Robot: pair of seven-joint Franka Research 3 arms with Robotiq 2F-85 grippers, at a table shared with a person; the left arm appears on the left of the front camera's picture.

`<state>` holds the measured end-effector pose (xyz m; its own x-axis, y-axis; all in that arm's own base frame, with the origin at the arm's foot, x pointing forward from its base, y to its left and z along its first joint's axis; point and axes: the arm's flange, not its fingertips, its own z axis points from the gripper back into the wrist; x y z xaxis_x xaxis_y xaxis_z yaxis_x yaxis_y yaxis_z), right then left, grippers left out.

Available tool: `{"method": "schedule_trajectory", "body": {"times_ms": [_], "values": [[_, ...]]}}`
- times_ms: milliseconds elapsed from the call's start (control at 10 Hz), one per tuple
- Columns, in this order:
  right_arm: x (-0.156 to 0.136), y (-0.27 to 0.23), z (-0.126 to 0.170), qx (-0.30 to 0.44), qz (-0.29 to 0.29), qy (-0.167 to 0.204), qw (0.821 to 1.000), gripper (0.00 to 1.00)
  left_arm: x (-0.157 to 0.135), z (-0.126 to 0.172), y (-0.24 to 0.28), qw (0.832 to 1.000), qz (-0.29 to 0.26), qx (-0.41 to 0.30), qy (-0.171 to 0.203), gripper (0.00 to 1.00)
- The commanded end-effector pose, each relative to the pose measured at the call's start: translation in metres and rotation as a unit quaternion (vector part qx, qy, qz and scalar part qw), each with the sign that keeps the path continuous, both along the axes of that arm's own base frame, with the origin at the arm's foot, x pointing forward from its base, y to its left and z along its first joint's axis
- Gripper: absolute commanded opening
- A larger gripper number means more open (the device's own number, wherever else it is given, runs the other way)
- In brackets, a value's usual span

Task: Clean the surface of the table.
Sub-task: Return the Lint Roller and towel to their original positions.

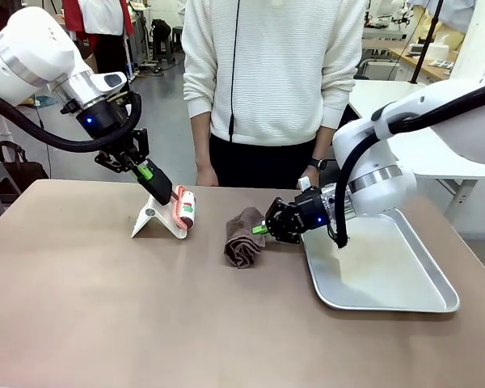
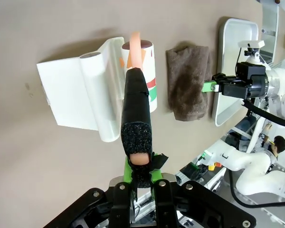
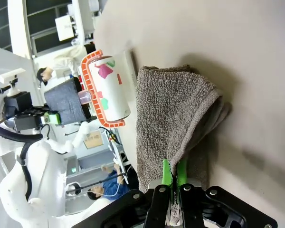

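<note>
Table (image 1: 81,307), the wide brownish-tan matte surface, lies under both my arms. Left fingers (image 2: 141,176) are clamped on the black foam handle of the lint roller (image 2: 141,76), whose head sits by its white plastic stand (image 2: 78,92). Right fingers (image 3: 173,178) are pinched closed on an edge of the folded brown terry cloth (image 3: 175,114). Risk: the thin pinch could slip while wiping, or the roller could snag the stand and tip it. Shallow silver metal tray (image 1: 404,279) looks empty.

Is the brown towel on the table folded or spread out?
Folded: the brown towel lies in a thick bundle with layered edges on the table.
</note>
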<state>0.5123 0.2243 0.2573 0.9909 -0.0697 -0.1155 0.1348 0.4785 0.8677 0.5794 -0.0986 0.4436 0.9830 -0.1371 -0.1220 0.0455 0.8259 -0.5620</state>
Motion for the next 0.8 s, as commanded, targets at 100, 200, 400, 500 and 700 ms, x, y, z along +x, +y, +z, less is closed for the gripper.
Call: {"method": "schedule_trajectory", "body": {"times_ms": [100,200,400,500,700], "values": [[0.011,0.005,0.004,-0.003,0.012,0.019,1.000,0.03,0.013,0.000,0.003,1.000,-0.008,0.011,0.016,0.16],[0.011,0.005,0.004,-0.002,0.013,0.020,1.000,0.03,0.015,-0.004,0.004,1.000,-0.008,0.012,0.022,0.16],[0.013,0.005,0.003,0.000,0.011,0.022,1.000,0.03,0.015,-0.006,0.007,0.999,0.000,0.023,0.023,0.16],[0.013,0.006,0.003,0.000,0.011,0.024,1.000,0.03,0.015,-0.006,0.010,0.999,0.004,0.021,0.024,0.16],[0.014,0.006,0.004,0.002,0.013,0.022,1.000,0.03,0.015,-0.011,0.010,0.999,0.006,0.023,0.030,0.16]]}}
